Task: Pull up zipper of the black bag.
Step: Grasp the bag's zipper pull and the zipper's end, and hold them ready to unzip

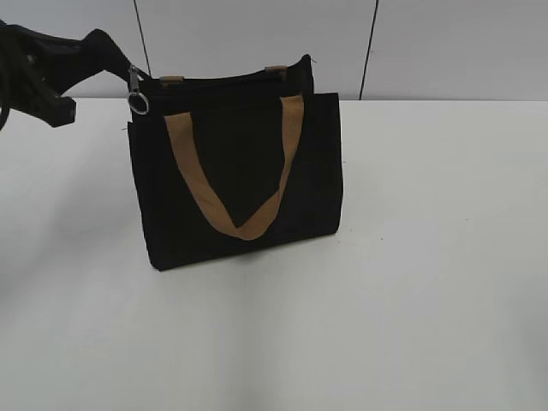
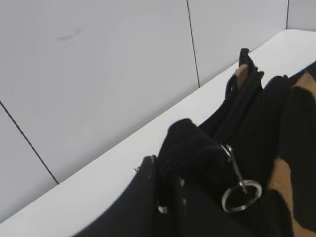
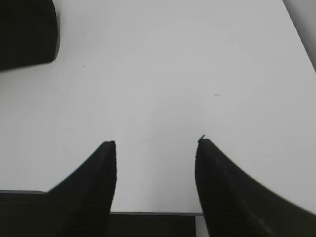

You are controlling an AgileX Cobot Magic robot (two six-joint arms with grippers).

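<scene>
The black bag (image 1: 235,145) stands upright on the white table, its tan strap handle (image 1: 248,227) hanging down the front. The zipper (image 1: 223,80) runs along the top edge. Its silvery pull with a metal ring (image 1: 138,98) hangs at the bag's top left corner. My left gripper (image 1: 113,62) is shut on the black fabric at that corner, just beside the pull. In the left wrist view the jaws (image 2: 170,170) pinch the fabric and the ring (image 2: 241,195) dangles to the right. My right gripper (image 3: 155,145) is open and empty over bare table.
The white table (image 1: 428,282) spreads in front of and to the right of the bag. A grey panelled wall (image 1: 257,34) stands close behind. A corner of the bag (image 3: 24,29) shows at the top left of the right wrist view.
</scene>
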